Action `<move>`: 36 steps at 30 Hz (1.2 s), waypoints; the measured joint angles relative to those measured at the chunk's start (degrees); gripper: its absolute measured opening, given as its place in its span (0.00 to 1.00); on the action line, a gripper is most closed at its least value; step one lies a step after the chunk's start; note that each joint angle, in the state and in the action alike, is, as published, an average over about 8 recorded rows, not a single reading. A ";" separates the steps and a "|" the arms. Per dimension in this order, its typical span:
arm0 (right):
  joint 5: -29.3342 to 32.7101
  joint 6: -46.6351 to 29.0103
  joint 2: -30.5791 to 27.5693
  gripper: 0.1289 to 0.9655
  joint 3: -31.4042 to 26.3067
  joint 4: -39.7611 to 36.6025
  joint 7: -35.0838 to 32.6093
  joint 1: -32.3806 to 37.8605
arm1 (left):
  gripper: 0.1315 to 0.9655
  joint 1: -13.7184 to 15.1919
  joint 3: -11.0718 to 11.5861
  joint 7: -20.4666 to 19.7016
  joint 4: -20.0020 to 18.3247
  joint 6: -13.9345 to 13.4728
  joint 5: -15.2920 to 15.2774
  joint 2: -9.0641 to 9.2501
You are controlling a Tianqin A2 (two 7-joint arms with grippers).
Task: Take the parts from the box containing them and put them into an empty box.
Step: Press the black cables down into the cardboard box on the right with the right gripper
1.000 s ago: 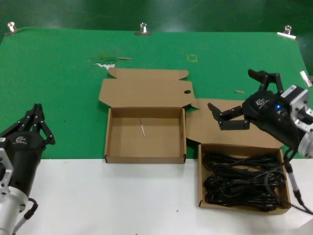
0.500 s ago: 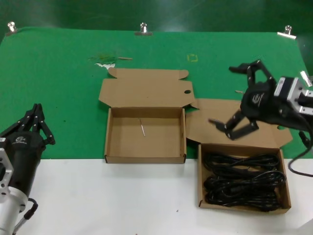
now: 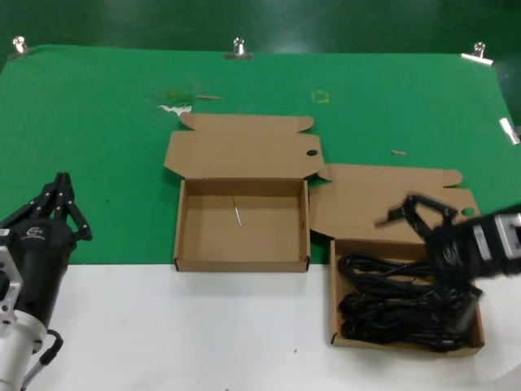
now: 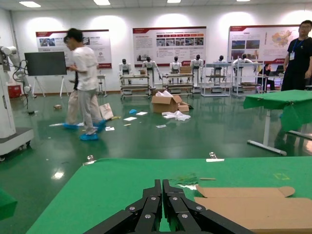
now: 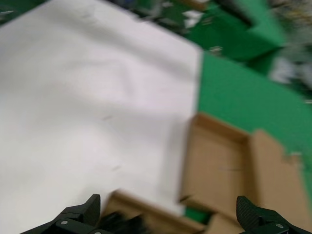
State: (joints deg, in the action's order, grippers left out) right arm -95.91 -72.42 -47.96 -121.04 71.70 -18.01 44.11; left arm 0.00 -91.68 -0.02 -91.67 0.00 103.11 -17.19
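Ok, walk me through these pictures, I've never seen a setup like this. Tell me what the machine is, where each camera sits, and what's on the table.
This is a two-armed robot; each arm ends in a black tool for grasping. The head view looks down from the robot's head. The other two come from cameras on each wrist.

On the green and white table lie two shallow cardboard boxes with lids folded back. The empty box holds only a thin pale sliver. The box containing them is full of the parts, black coiled power cords.

The right tool is open over the cords, holding nothing. The left tool is shut, parked at the table's left edge. Its wrist view also shows the room and people beyond.
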 joint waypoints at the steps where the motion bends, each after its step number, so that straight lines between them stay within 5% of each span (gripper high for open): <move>1: 0.58 -1.69 -0.01 1.00 -0.58 -0.82 -1.10 0.60 | 0.02 0.00 0.00 0.00 0.00 0.00 0.00 0.00; 18: 11.42 -12.17 5.60 1.00 -7.54 -17.30 -6.44 8.64 | 0.02 0.00 0.00 0.00 0.00 0.00 0.00 0.00; 36: 17.99 -5.60 23.83 1.00 -9.62 -56.46 -20.61 22.42 | 0.02 0.00 0.00 0.00 0.00 0.00 0.00 0.00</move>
State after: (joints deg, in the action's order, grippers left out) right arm -77.92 -78.02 -24.13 -130.66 15.25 -38.62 66.53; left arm 0.00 -91.68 -0.02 -91.67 0.00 103.11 -17.19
